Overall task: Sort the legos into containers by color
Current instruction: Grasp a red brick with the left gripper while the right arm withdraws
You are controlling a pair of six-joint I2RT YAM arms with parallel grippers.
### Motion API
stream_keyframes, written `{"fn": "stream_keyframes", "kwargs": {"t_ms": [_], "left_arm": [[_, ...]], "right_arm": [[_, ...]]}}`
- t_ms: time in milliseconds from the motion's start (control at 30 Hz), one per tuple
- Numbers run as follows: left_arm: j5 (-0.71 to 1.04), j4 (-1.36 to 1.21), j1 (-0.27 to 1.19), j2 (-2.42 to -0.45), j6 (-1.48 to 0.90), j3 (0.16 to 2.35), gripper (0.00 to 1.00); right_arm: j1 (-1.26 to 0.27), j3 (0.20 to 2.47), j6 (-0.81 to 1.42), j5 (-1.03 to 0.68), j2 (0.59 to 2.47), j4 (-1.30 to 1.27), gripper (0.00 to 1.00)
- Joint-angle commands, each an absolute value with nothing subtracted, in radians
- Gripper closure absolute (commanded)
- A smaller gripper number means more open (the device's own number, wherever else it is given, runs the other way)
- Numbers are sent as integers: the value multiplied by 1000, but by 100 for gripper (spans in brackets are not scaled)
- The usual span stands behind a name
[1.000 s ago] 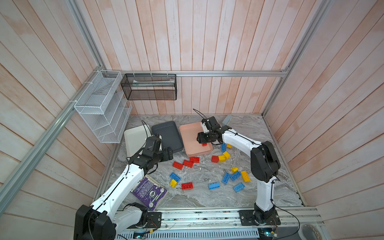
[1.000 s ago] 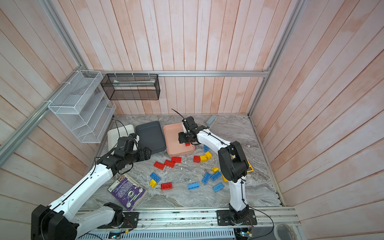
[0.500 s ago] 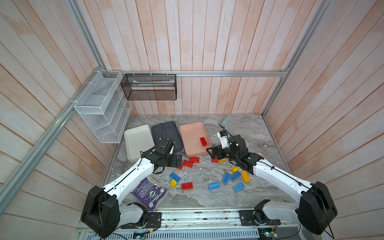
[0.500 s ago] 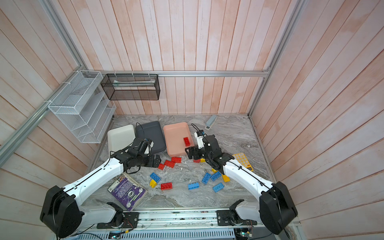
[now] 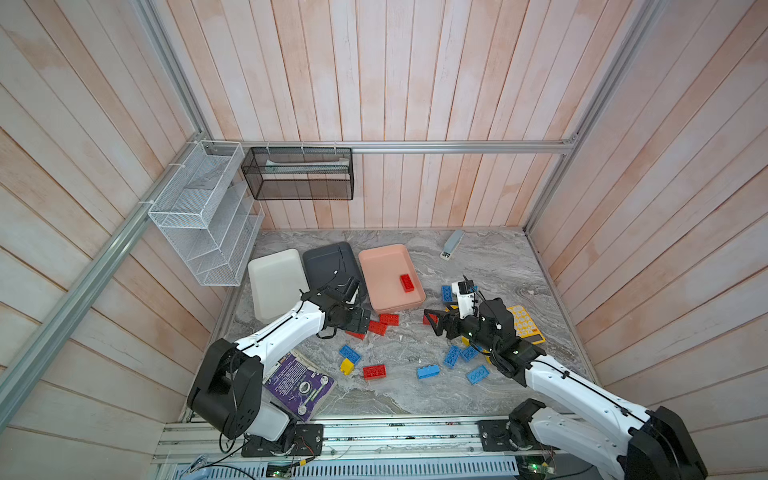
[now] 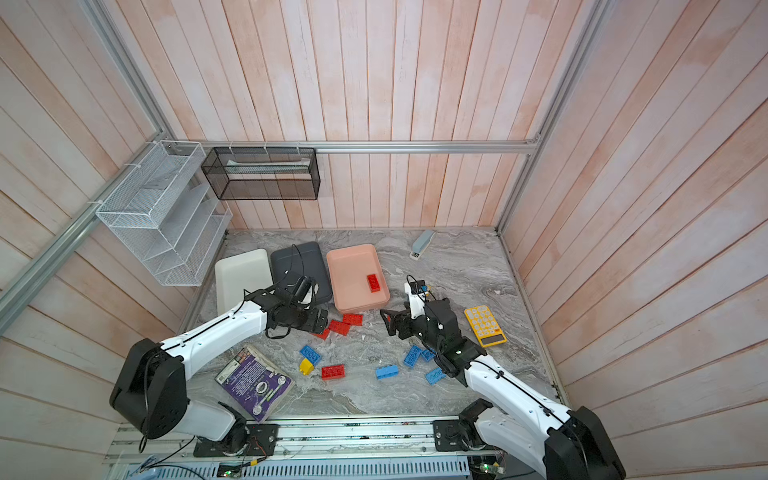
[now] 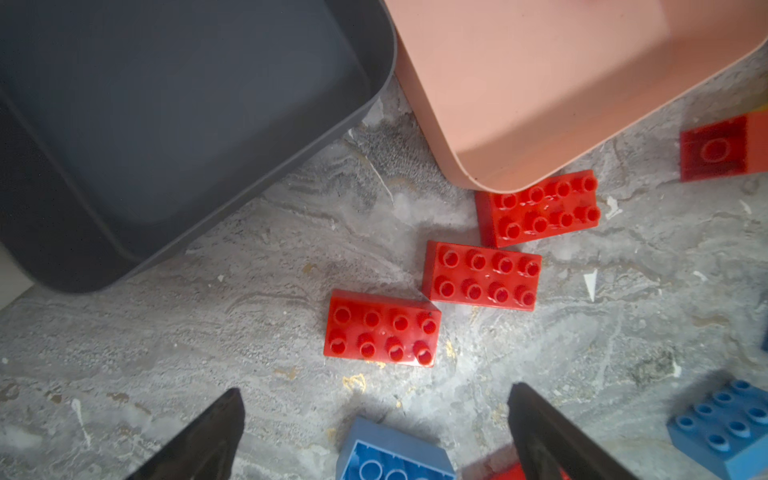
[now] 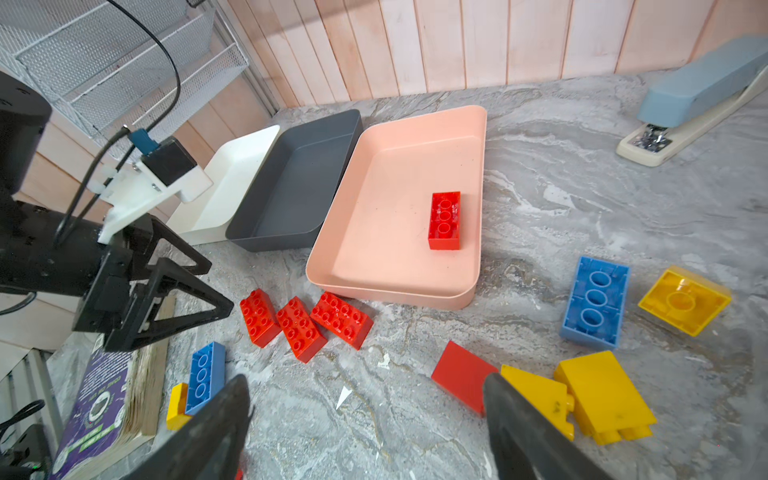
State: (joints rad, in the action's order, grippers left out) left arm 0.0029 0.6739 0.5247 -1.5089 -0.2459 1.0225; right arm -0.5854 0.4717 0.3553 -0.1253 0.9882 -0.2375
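Red stage in hand: one red lego point(image 8: 444, 220) lies in pink tray point(image 8: 374, 199), others loose on tabletop point(image 7: 208, 332). Agape and empty: left pincer point(image 7: 374, 395), right pincer point(image 8: 365, 380). Next, likely: left descends onto nearest red lego point(image 7: 382, 328) (just ahead of its jaws), closes, lifts

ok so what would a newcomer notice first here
Red, blue and yellow legos lie scattered over the marble table. The pink tray holds one red brick; the grey tray and white tray look bare. Both grippers are open: the left gripper at three red bricks, the right gripper near yellow pieces.
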Motion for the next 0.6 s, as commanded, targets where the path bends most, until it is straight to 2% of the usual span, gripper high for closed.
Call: {"fn": "stream_keyframes", "kwargs": {"t_ms": [0, 367, 567], "left_arm": [[5, 679, 549, -1564, -217, 1069, 0], [13, 669, 561, -1599, -167, 1021, 0], [-12, 676, 560, -1668, -158, 1040, 6]], "right_arm": [[-580, 445, 354, -72, 973, -295, 12], [-581, 424, 366, -69, 1010, -331, 13], [-580, 423, 367, -65, 1026, -334, 13]]}}
